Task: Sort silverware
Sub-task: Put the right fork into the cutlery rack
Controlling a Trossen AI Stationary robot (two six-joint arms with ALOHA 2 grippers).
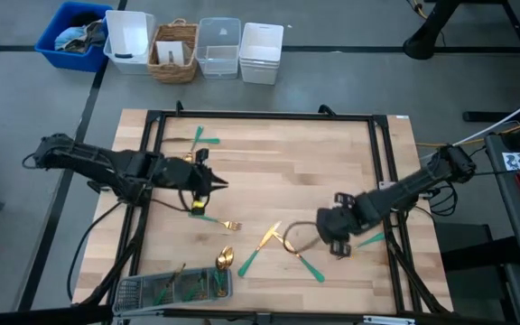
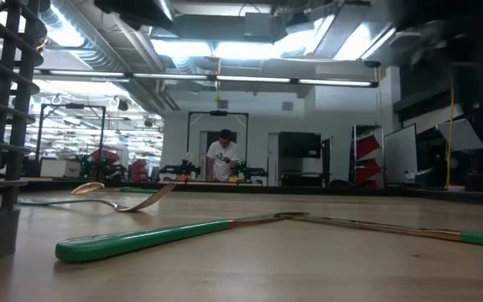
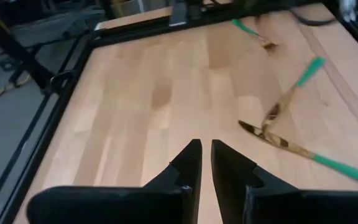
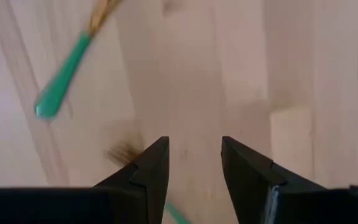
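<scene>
Gold-headed, teal-handled silverware lies flat and scattered on the wooden table: two pieces at the far left (image 1: 197,138), a fork (image 1: 208,218) in the middle left, and several near the front middle (image 1: 269,239). Some lie in the grey mesh tray (image 1: 174,287) at the front left. My left gripper (image 1: 215,183) hovers just beyond the fork, its fingers (image 3: 191,162) parted by a narrow gap with nothing between them. My right gripper (image 1: 337,233) hangs open above bare wood, right of the crossed pieces (image 3: 278,124), pointing down. A teal handle (image 4: 61,81) shows beyond its fingers.
A black frame (image 1: 260,116) runs round the table. Beyond the far edge stand a blue bin (image 1: 75,36), white bins (image 1: 260,52) and a wicker basket (image 1: 174,52). A loose teal piece (image 1: 371,239) lies by the right rail. A person stands far back in the room (image 2: 222,155).
</scene>
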